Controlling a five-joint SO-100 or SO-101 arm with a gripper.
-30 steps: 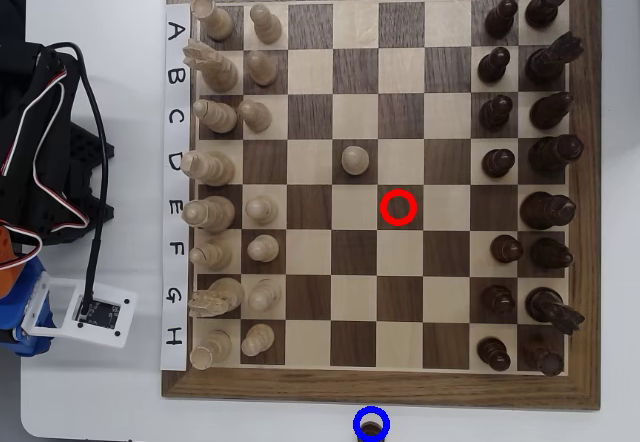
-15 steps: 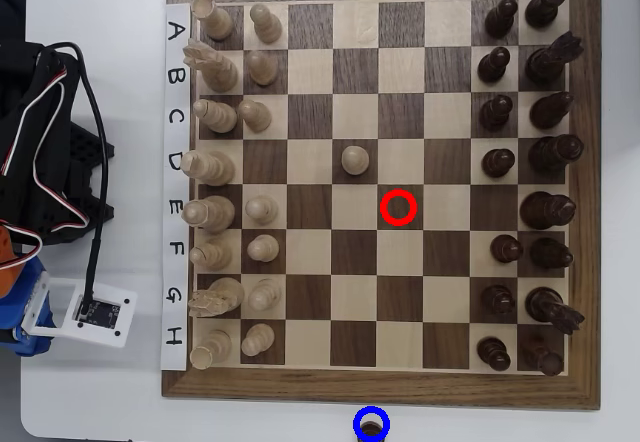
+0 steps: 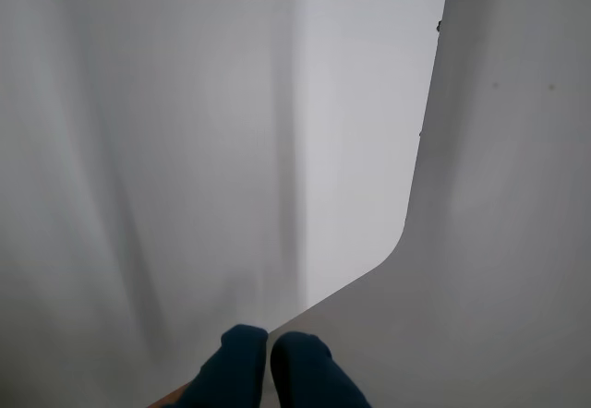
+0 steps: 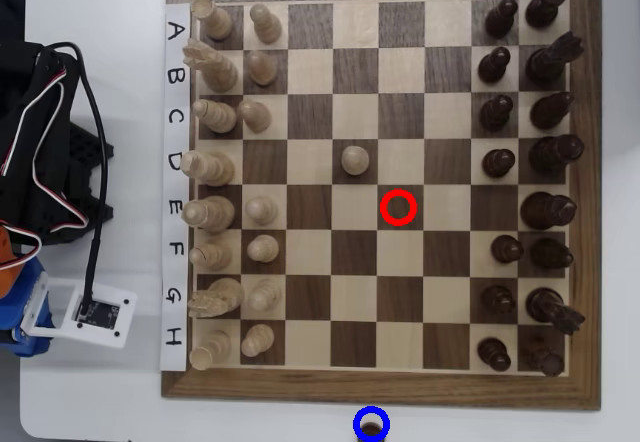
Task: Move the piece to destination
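In the overhead view the piece (image 4: pixel 372 427), a small dark brown pawn, stands on the white table just below the board's bottom edge. The destination (image 4: pixel 372 412), a blue ring, encircles it. My arm (image 4: pixel 45 177) is folded at the far left, well away from both. The wrist view shows my gripper (image 3: pixel 269 342) at the bottom edge. Its two blue fingertips (image 3: pixel 235 357) are pressed together with nothing between them. They point over the rounded corner of the white table (image 3: pixel 499 270). Neither the piece nor the ring shows in that view.
The chessboard (image 4: pixel 385 390) fills the middle of the overhead view. Cream pieces stand along its left columns and dark pieces along the right. One cream pawn (image 4: pixel 353 159) is advanced, and a red ring (image 4: pixel 398 207) marks a bare square. A white camera mount (image 4: pixel 88 312) and a black cable (image 4: pixel 95 177) lie left of the board.
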